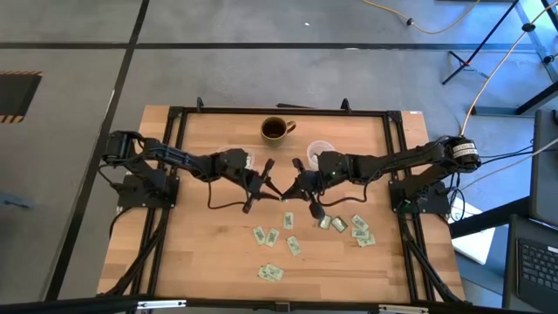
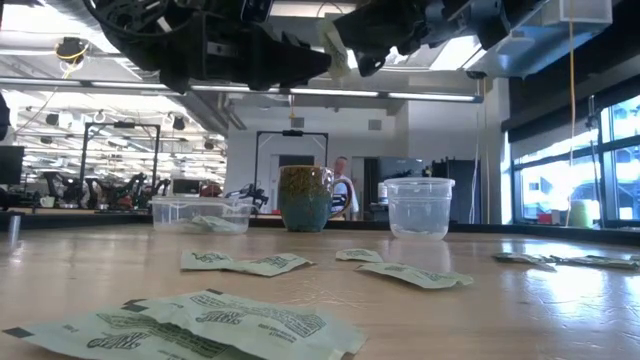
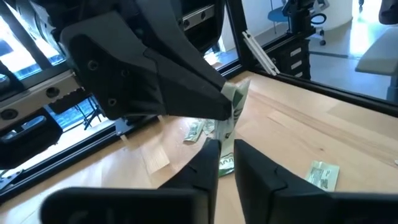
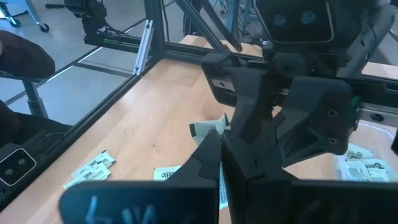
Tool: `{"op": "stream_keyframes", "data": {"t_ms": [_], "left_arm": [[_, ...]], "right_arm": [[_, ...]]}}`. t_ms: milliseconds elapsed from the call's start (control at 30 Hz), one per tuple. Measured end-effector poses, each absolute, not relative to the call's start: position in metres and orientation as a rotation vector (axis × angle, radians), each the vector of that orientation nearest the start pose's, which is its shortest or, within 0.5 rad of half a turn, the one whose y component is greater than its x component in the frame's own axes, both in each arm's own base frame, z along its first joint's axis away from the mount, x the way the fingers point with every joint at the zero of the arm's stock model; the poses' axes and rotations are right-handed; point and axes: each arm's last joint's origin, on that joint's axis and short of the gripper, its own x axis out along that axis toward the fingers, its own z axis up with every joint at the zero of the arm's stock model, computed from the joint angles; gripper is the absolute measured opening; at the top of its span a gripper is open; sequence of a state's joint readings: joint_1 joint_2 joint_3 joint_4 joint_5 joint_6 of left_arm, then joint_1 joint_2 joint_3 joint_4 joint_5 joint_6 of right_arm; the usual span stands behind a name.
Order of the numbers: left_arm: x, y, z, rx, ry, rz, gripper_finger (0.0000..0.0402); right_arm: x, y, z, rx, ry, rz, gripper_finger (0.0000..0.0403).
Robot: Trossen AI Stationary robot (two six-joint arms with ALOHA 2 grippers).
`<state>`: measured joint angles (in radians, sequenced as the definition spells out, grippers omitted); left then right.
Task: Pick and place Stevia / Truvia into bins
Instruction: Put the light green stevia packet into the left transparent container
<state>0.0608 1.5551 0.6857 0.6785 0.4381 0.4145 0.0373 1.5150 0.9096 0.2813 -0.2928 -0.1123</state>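
Observation:
A pale green Stevia sachet (image 3: 237, 99) hangs in the air over the table's middle, between my two grippers. My left gripper (image 3: 227, 158) comes from the left and is closing on the sachet's lower part. My right gripper (image 4: 222, 146) comes from the right and is shut on its upper part. In the high view the two meet fingertip to fingertip, left gripper (image 1: 275, 194) against right gripper (image 1: 291, 192). Several more sachets (image 1: 292, 246) lie flat on the near half of the table. A clear round cup (image 1: 320, 150) and a shallow clear tub (image 2: 200, 212) stand at the back. My left gripper has the sachet's lower end (image 3: 225, 148) between its two fingers, coming nearly level from the table's left. The sachet stands roughly upright, clear of the table. My right gripper pinches the same sachet's upper end (image 3: 232, 104) between its two fingers, nearly level from the table's right, opposite my left gripper.
A dark mug (image 1: 277, 129) with a handle stands at the far middle, left of the cup. Loose sachets also lie at the near right (image 1: 359, 230) and near the front edge (image 1: 270, 273). A black frame (image 1: 179, 157) runs around the tabletop.

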Motion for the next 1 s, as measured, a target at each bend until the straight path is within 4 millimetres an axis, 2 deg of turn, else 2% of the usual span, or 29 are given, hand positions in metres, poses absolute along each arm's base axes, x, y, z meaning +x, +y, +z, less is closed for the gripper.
{"op": "stream_keyframes", "data": {"t_ms": [233, 433, 533, 667, 833, 900, 1000], "left_arm": [[0.312, 0.007, 0.201, 0.361, 0.106, -0.408, 0.0005], [0.312, 0.007, 0.201, 0.361, 0.106, -0.409, 0.0003], [0.312, 0.007, 0.201, 0.359, 0.11, -0.411, 0.0002], [0.312, 0.007, 0.2, 0.356, 0.122, -0.413, 0.0002], [0.307, 0.012, 0.197, 0.328, 0.208, -0.399, 0.0003], [0.302, 0.017, 0.196, 0.319, 0.282, -0.344, 0.0002], [0.292, 0.026, 0.198, 0.333, 0.42, -0.172, 0.0002]], "right_arm": [[0.331, 0.021, 0.247, -0.067, 0.304, 0.345, 0.0005], [0.331, 0.021, 0.247, -0.073, 0.303, 0.345, 0.0013], [0.331, 0.021, 0.247, -0.072, 0.304, 0.344, 0.0037], [0.33, 0.021, 0.247, -0.065, 0.316, 0.342, 0.0092], [0.317, 0.019, 0.254, -0.037, 0.376, 0.304, 0.0147], [0.308, 0.019, 0.257, 0.001, 0.434, 0.291, 0.0157], [0.294, 0.018, 0.257, 0.11, 0.565, 0.261, 0.0164]]}}
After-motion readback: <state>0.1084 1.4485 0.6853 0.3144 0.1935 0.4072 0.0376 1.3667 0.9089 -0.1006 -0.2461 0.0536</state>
